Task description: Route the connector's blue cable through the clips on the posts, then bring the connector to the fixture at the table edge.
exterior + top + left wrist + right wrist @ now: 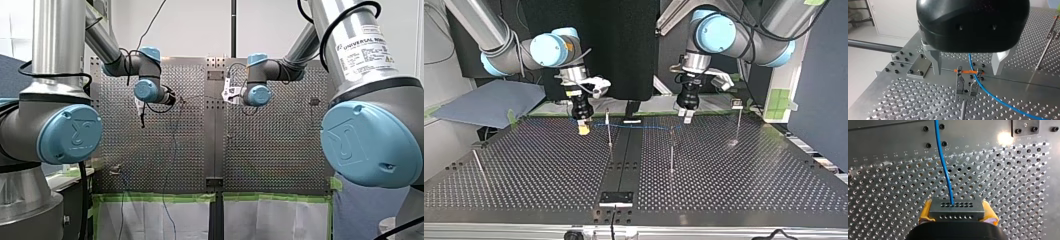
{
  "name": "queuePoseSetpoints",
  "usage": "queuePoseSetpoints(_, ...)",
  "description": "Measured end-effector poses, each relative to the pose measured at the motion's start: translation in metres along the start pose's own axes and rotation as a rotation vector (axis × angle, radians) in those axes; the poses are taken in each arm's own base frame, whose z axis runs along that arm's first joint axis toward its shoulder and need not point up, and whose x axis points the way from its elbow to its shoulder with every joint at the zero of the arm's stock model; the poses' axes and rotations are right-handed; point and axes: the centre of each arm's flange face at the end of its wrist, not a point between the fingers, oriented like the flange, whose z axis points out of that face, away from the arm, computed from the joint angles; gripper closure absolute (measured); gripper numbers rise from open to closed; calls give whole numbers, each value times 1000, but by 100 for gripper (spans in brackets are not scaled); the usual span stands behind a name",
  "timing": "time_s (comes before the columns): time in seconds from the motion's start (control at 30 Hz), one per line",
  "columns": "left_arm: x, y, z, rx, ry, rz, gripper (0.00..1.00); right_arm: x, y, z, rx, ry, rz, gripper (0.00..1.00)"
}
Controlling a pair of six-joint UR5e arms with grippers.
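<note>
In the right wrist view my right gripper [958, 213] is shut on the dark connector [956, 206], held between yellow pads [926, 211]. The blue cable [944, 162] leaves the connector's face and runs ahead over the perforated plate. In the top view my right gripper [583, 128] hangs at the left and the blue cable [639, 126] stretches right to my left gripper [687, 116]. In the left wrist view my left gripper [966, 73] stands open astride a post's metal clip [959, 85]. The blue cable [988, 93] passes through that clip, with an orange piece [965, 72] across its top.
Thin posts stand on the table in the top view: one by the centre strip [608, 127], one further forward [671, 150], one at the right [738, 120], one leaning at the left [479, 167]. A small fixture [616, 198] sits at the near table edge.
</note>
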Motion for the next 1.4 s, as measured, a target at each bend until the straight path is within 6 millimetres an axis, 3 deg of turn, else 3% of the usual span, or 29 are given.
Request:
queuePoseSetpoints(0.33,0,-4,0,20,-3,-54,0,0,2,0,-3,-2,0,98)
queuePoseSetpoints(0.63,-13,-37,10,81,-67,-31,0,0,5,1,-7,0,0,98)
queuePoseSetpoints(1.27,16,-101,27,66,15,71,0,0,5,1,-8,-4,0,98)
queuePoseSetpoints(1.4,13,-117,28,67,5,74,0,0,5,1,-8,-6,0,98)
